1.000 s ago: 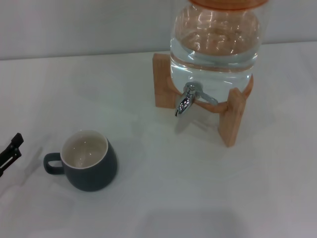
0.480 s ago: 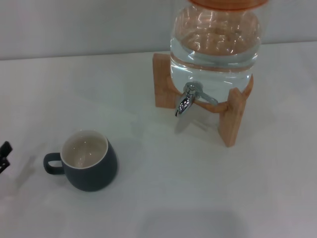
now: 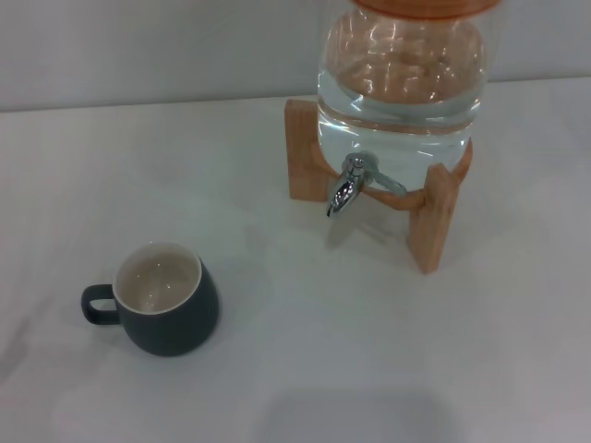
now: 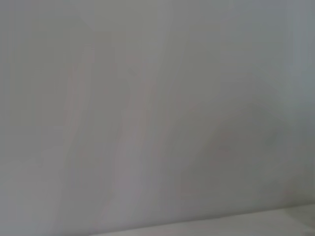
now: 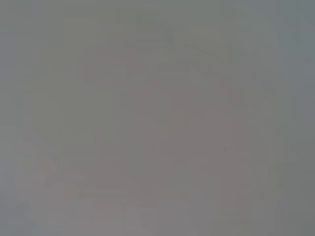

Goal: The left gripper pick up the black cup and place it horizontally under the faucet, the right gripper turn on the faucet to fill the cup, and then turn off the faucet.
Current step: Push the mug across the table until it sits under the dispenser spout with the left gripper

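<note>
the water jar [image 3: 402,74] is cut off by the top edge of the head view, so its upper part and orange lid are only partly seen. the rear of the wooden stand [image 3: 434,217] is hidden behind the jar. in the right wrist view only a blank, blurred grey surface is shown, and the left one shows a wall meeting a white surface at the bottom.

Soft even light, glare on glass jar [image 3: 402,69]; faint shadows on table [image 3: 277,369]; right wrist view blank, left shows wall's bottom edge

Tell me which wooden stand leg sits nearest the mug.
The left upright plank of the wooden stand; the other plank stands farther from the dark charcoal mug.
</note>
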Robot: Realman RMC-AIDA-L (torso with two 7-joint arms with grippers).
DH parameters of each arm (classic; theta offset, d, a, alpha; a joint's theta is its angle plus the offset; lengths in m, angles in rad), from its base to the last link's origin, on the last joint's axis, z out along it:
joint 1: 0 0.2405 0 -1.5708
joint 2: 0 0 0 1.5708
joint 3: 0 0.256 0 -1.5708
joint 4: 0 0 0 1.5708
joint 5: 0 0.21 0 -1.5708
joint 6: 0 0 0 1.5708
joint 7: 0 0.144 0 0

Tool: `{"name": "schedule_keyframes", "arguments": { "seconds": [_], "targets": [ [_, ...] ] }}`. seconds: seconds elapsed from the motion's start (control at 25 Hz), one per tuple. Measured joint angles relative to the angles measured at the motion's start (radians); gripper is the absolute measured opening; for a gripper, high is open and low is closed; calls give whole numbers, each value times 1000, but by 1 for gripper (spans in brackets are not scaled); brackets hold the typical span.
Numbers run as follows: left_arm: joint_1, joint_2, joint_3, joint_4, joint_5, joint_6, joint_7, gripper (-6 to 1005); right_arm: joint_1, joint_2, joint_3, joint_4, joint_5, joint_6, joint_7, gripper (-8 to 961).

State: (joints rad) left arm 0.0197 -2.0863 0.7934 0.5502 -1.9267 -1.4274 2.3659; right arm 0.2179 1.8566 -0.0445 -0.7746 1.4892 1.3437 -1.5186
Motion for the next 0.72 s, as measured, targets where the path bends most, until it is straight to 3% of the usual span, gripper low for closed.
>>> {"name": "schedule_keyframes", "arguments": {
  "seconds": [0.32,0.72],
  "targets": [
    [16,1,-1,-25,0,-3,28,862,-2,7,-1,0,-2,0,0,843],
    [-39,1,20,-167,39,-7,112,861,-3,7,-2,1,-3,3,0,843]
  ]
}}
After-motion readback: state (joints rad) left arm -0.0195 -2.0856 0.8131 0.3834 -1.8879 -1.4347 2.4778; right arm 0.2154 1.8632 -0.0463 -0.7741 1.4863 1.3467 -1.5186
